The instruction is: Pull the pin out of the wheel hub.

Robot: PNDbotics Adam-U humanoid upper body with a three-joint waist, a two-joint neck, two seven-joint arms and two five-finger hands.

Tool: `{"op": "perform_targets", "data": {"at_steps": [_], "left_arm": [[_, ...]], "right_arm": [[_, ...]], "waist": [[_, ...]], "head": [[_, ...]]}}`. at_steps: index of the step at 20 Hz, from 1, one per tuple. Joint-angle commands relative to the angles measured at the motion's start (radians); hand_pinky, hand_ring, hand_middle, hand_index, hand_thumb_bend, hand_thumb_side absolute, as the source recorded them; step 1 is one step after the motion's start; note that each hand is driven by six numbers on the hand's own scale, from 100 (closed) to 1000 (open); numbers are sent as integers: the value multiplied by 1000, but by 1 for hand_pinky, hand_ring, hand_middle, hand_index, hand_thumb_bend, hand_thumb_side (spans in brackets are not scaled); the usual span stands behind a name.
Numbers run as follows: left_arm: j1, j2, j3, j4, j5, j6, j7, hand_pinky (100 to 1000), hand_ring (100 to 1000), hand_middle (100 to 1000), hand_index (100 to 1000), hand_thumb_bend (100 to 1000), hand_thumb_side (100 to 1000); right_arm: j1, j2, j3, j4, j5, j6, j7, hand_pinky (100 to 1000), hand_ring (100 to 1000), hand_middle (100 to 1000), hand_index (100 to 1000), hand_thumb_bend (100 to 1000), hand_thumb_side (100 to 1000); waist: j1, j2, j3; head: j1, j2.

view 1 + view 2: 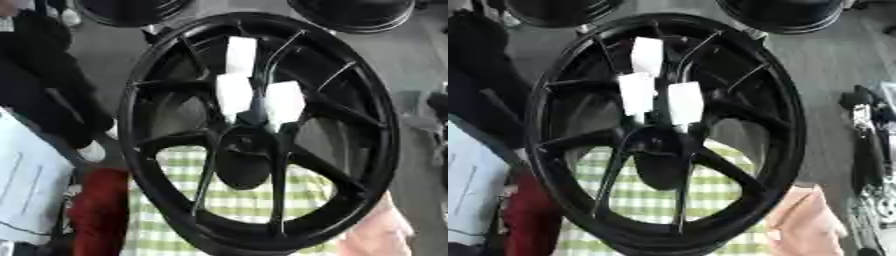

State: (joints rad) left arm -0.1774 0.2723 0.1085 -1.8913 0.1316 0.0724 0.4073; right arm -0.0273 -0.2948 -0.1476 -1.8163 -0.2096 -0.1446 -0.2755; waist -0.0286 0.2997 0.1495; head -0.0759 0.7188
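We found the wheel hub [262, 135] filling the centre of the frame, a black spoked rim lying nearly flat, face up, its lower edge over a green-and-white checked cloth [236, 200] that showed through the spokes. At its centre sat a dark boss [243, 150], and we could not make out for certain a pin there or anywhere else on the wheel. Three white pieces showed beside the boss, one higher than the other two; we read no writing, brand or number on them, and none on the rim.

We judged the task as not yet begun, as far as could be seen: nothing was reaching into the hub, and no pin lay loose in sight. Gripping the pin and drawing it out both seemed left to do.

Of the robot, only a black and silver arm part [868, 150] showed at the right edge in the right eye view. We could not see its right hand clearly enough to tell whether the fingers were apart or together, and the left hand appeared in neither view.

A pink shape [802, 222] lay at the lower right beside the rim, a red one [101, 210] at the lower left, and two more dark rims [354, 12] at the top edge.
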Motion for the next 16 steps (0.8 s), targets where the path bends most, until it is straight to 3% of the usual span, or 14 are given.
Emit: {"op": "perform_targets", "data": {"at_steps": [1, 6, 9, 12, 16], "left_arm": [[-10, 14, 7, -12, 3, 1, -3, 565, 906, 936, 755, 206, 876], [-21, 36, -2, -25, 21, 6, -20, 566, 902, 926, 748, 200, 866], [-48, 102, -29, -54, 50, 21, -58, 567, 902, 925, 752, 176, 847], [-100, 238, -78, -94, 71, 57, -130, 568, 898, 921, 753, 130, 837], [-185, 470, -155, -108, 60, 121, -269, 580, 890, 911, 764, 100, 841]], "right_arm": [[-8, -12, -9, -11, 7, 8, -3, 1000, 819, 691, 808, 100, 641], [-7, -11, -7, -12, 4, 18, -8, 1000, 813, 684, 804, 100, 643], [-4, -13, -6, -11, 2, 21, -8, 1000, 809, 679, 802, 100, 645], [2, -19, -3, -10, 0, 25, -9, 1000, 805, 675, 800, 100, 645], [10, -29, 2, -9, -2, 29, -7, 1000, 803, 672, 799, 100, 646]], "waist": [[0, -9, 0], [2, -9, -1], [5, -12, -3], [12, -19, -6], [24, -30, -10]], "head": [[-2, -6], [0, -7], [2, -5], [5, 2], [2, 11]]}}
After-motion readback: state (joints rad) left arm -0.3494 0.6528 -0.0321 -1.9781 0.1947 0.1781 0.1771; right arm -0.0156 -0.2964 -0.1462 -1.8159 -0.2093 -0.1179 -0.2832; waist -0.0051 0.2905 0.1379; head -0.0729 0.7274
